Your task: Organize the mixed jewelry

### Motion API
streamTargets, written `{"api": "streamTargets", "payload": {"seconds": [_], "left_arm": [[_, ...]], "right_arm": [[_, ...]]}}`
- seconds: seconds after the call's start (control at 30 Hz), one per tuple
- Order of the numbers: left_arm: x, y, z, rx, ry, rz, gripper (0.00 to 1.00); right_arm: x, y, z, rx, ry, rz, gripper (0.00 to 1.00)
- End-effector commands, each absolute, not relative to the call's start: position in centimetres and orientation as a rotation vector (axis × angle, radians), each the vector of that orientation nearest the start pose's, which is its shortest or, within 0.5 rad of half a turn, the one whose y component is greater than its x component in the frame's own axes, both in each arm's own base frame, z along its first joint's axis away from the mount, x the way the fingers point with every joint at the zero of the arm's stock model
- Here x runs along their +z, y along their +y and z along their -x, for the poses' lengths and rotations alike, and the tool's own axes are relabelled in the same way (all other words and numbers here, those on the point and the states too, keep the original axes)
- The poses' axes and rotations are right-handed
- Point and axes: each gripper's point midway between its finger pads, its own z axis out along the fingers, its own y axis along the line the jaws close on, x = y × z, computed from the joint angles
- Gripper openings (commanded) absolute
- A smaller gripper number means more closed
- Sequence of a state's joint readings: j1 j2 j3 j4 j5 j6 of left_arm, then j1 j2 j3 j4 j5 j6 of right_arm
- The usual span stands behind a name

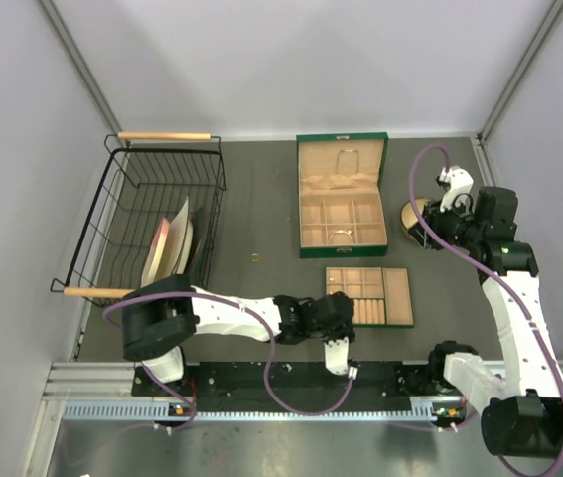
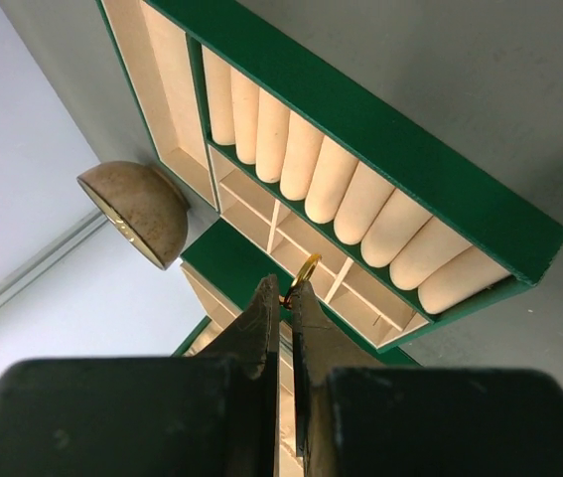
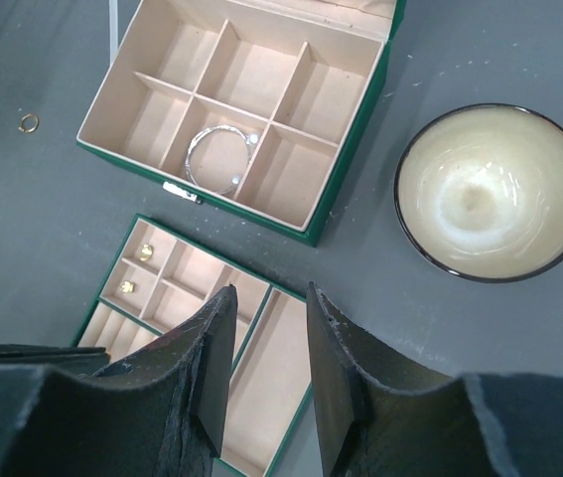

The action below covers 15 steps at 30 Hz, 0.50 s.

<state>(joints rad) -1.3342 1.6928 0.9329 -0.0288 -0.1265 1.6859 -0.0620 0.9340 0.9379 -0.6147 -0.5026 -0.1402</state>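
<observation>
Right wrist, two studs (image 3: 145, 252), one bracelet (image 3: 219, 159), one bowl (image 3: 494, 192)

We see pale grey walls (image 1: 291, 60) closing in a dark grey tabletop (image 1: 261, 214) on three sides, a ridged metal rail (image 1: 92, 383) along its near edge, all under soft, even light.

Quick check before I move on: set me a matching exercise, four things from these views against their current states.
Things:
1. left tool
2. right tool
3. bracelet
4. bowl

States:
A. empty, beside the green box
B. open, holding nothing
C. lying in the green box
D. shut on a gold ring

Pairs: 1-D, 2-B, 3-C, 4-A
</observation>
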Motion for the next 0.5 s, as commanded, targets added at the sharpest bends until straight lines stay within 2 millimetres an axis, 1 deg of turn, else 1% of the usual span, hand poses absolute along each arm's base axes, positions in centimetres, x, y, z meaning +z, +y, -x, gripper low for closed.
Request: {"api": "streamTargets", "payload": {"seconds": [0.0,0.47], "left_arm": [[9.5,-42.6,-16.6,0.295,0.214,-2.292,0.00],[7.7,-41.8,-16.7,0.282,0.196,-2.331,0.00]], "right_arm": [[22.9,6.2,-28.1,0.428,2.063,0.385,0.35],[22.8,6.4,-27.9,0.441,2.060,0.397,0.35]]}}
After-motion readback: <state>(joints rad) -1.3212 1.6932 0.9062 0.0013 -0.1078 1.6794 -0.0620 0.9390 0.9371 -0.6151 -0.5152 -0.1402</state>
